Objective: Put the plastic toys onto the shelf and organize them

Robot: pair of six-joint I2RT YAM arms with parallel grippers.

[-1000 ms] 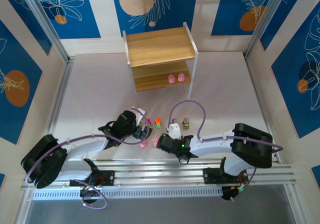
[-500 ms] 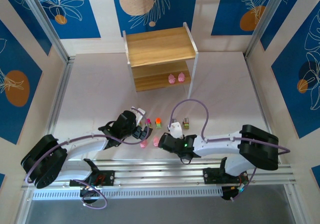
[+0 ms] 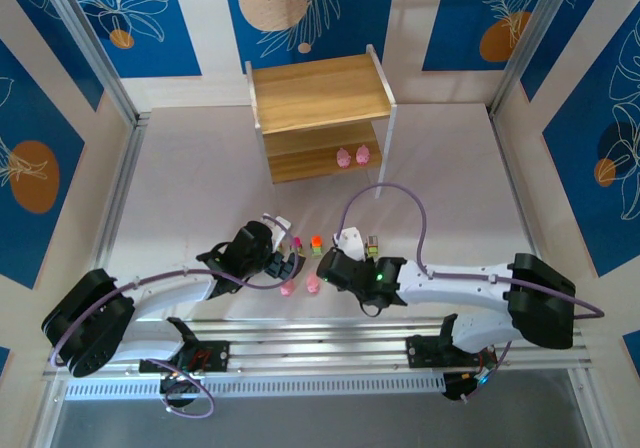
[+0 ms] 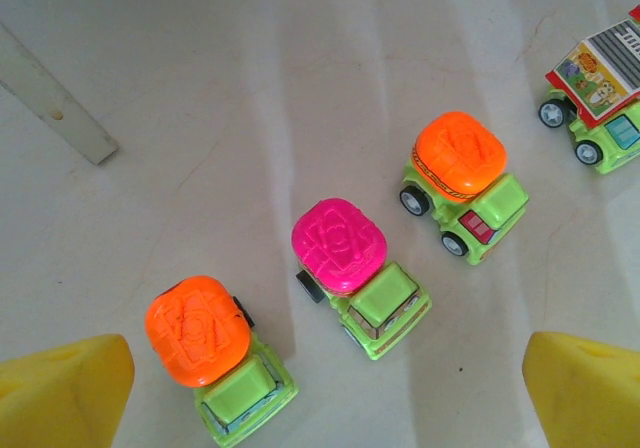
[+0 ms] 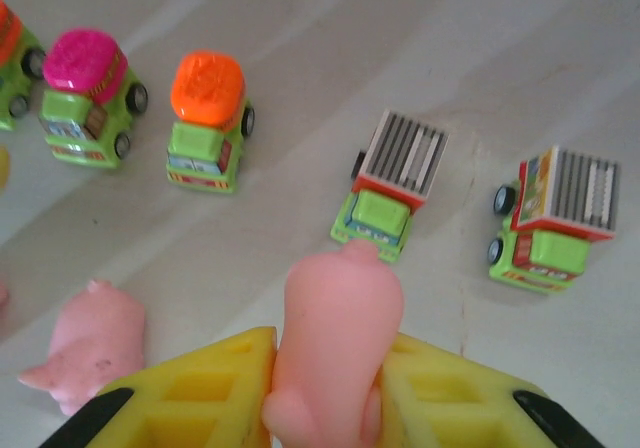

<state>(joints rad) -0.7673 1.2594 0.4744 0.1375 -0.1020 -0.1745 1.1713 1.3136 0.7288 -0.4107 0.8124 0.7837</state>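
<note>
My right gripper (image 5: 330, 346) is shut on a pink rounded figure (image 5: 342, 293) low over the table; from above, that gripper (image 3: 318, 276) sits at the near centre. Another pink figure (image 5: 88, 351) lies just to its left. Beyond stand green toy cars: one with a magenta top (image 5: 85, 86), one with an orange top (image 5: 207, 116), and two with grey striped backs (image 5: 395, 180) (image 5: 552, 218). My left gripper (image 4: 325, 398) hangs open above the magenta-topped car (image 4: 352, 273) and an orange-topped one (image 4: 212, 353). The wooden shelf (image 3: 318, 90) stands at the far centre with two pink figures (image 3: 352, 155) on its lower tier.
A third green car with an orange top (image 4: 462, 180) and a striped one (image 4: 598, 88) sit further right in the left wrist view. A metal rail (image 3: 330, 336) runs along the near edge. Blue patterned walls close in both sides.
My right arm has risen, with its gripper shut on the pink figure. The left arm has stayed still and open.
</note>
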